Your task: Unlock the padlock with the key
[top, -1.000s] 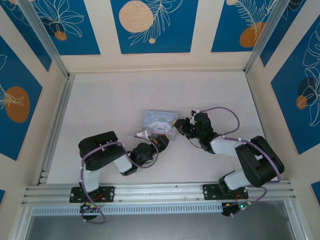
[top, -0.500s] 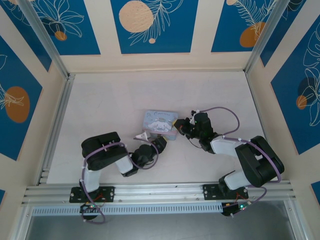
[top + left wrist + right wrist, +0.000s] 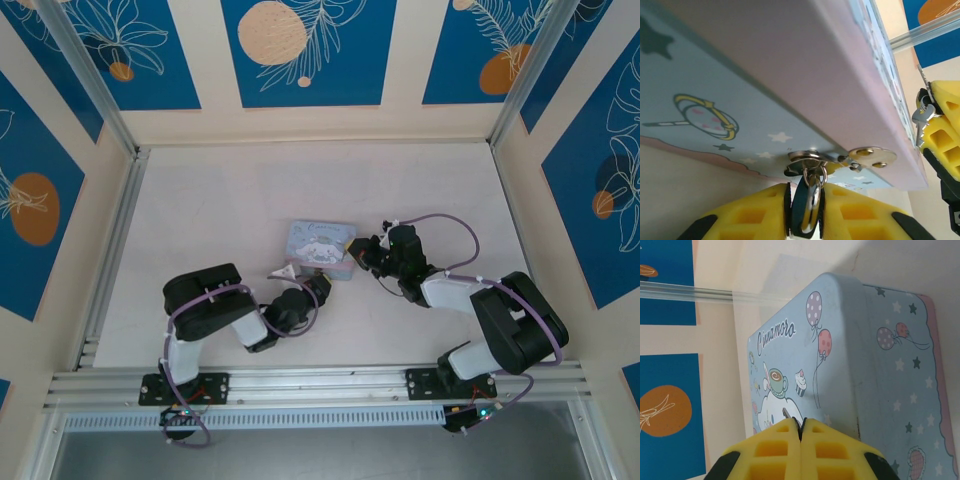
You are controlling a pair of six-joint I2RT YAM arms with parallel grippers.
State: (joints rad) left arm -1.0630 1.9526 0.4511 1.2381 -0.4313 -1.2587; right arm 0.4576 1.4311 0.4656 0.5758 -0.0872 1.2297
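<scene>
In the left wrist view the small dark teal padlock (image 3: 800, 206) hangs by its silvery shackle (image 3: 813, 176) from the metal hasp (image 3: 867, 156) on the pastel-blue tin (image 3: 740, 75). My left gripper (image 3: 805, 202) is shut on the padlock's body. My right gripper (image 3: 800, 426) is shut on the key, whose thin metal tip (image 3: 786, 413) pokes out over the tin's printed lid (image 3: 840, 365). From the left wrist the key (image 3: 921, 116) shows at the right gripper's yellow fingers (image 3: 946, 125), right of the hasp. From above, both grippers meet at the tin (image 3: 318, 240).
The tin sits mid-table on the pale tabletop (image 3: 250, 190). An aluminium rail (image 3: 320, 382) runs along the near edge, and patterned blue-and-cream walls (image 3: 300, 50) enclose the other sides. Open tabletop lies behind and to both sides of the tin.
My left gripper's jaws have closed onto the padlock, and the left arm has edged slightly toward the tin. The right arm and the tin have stayed put.
</scene>
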